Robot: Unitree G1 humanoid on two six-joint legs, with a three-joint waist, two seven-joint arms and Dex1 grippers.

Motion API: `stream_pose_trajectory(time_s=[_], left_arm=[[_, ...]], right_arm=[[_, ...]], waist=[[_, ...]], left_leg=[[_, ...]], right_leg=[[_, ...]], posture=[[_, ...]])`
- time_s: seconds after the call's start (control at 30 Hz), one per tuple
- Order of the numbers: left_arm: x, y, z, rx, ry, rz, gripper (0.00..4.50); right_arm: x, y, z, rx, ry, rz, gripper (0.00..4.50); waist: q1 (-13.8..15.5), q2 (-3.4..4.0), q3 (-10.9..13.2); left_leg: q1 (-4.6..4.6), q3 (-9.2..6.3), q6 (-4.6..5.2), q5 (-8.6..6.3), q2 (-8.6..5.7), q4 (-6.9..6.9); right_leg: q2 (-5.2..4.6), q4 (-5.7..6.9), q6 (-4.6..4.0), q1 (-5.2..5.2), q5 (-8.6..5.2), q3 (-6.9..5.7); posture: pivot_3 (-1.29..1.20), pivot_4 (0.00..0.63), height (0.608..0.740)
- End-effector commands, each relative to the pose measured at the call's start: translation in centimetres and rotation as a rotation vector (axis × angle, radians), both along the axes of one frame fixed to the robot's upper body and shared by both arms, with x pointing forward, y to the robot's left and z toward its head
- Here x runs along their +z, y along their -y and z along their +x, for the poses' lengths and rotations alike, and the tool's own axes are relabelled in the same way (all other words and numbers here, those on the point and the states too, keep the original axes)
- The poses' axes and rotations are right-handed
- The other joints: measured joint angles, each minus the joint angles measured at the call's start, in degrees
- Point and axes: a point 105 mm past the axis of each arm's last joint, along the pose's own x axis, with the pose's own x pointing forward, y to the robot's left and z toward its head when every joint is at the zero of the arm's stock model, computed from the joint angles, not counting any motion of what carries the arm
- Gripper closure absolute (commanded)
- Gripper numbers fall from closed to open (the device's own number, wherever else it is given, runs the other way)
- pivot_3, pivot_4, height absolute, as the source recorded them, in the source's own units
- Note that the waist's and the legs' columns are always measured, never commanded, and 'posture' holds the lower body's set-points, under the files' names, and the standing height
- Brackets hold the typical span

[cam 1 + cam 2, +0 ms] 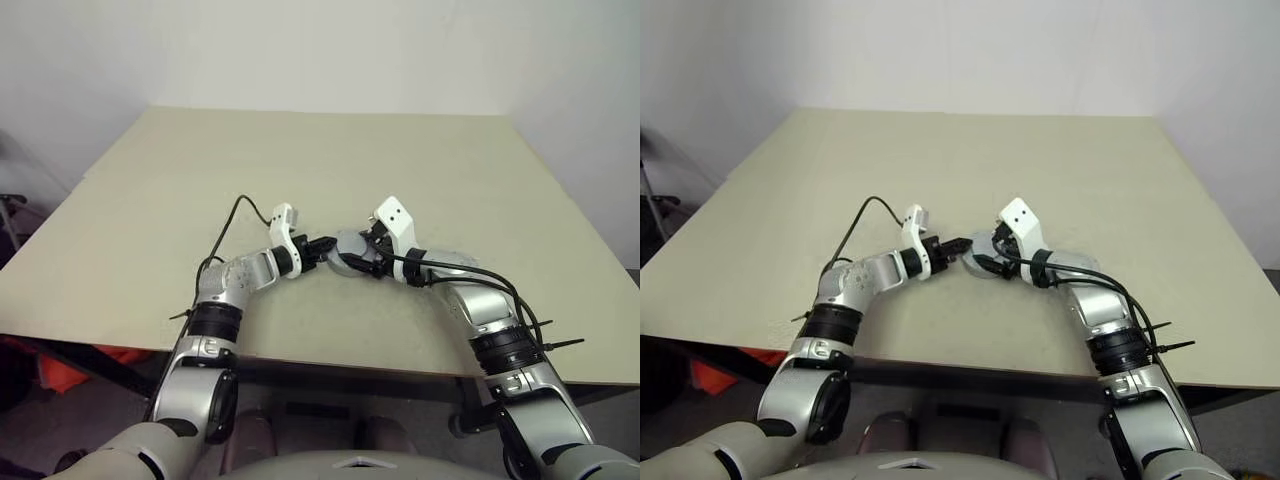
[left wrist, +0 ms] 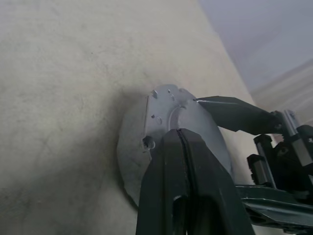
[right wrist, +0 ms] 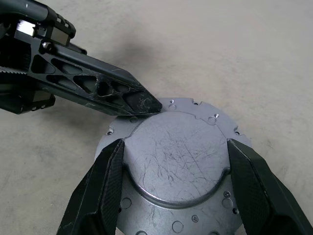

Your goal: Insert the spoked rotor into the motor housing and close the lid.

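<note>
The round grey metal motor housing (image 3: 171,171), topped by the plain smooth scratched grey lid (image 3: 173,159), sits on the beige flat table (image 1: 150,200), just below the table's centre toward six o'clock in the head view. The right gripper (image 3: 173,186) comes in from four o'clock, its two black fingers (image 3: 100,191) spread either side of the raised lid, against its rim. The left gripper (image 3: 146,104) reaches from nine o'clock, its fingers pressed together, the tip touching the lid's edge at about eleven o'clock in the right wrist view
</note>
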Motion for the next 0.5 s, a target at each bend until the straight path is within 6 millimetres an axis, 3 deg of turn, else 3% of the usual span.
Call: stream_pose_trajectory(time_s=[0.03, 0.13, 0.27, 0.5], left_arm=[[-2.2, -0.3, -0.5, -0.001, -0.066, 0.09, 4.48], [-2.1, -0.3, -0.5, -0.001, -0.064, 0.084, 4.48], [-2.0, -0.3, -0.6, -0.005, -0.062, 0.077, 4.5], [-1.3, 0.5, -1.4, -0.055, -0.061, 0.021, 4.5]], right_arm=[[-0.7, 1.9, 0.4, -0.08, -0.025, -0.033, 1.37], [-0.5, 2.0, 0.4, -0.08, -0.033, -0.013, 1.37], [0.6, 2.0, 0.6, -0.083, -0.002, 0.001, 0.02], [6.2, 2.3, -0.4, -0.043, 0.117, 0.116, 0.02]], waist=[[0.0, -0.01, -0.01], [0.0, -0.02, -0.01], [-0.01, -0.03, -0.02], [0.06, 0.01, 0.01]], left_leg=[[0.1, 0.0, 0.05, -0.03, 0.0, 0.0], [0.15, 0.0, 0.09, -0.04, -0.03, 0.0], [0.11, 0.01, 0.12, -0.02, -0.02, 0.0], [-0.14, 0.01, 0.16, -0.02, -0.02, -0.01]], right_leg=[[-0.06, -0.06, 0.19, 0.17, -0.12, -0.01], [-0.12, -0.08, 0.39, 0.28, -0.23, -0.03], [-0.31, -0.08, 0.39, 0.32, -0.24, -0.18], [-0.44, -0.16, 0.19, 0.25, -0.12, -0.34]], posture=[[0.0, 0.0, 0.74], [0.0, 0.0, 0.74], [0.0, 0.0, 0.74], [0.0, 0.0, 0.74]])
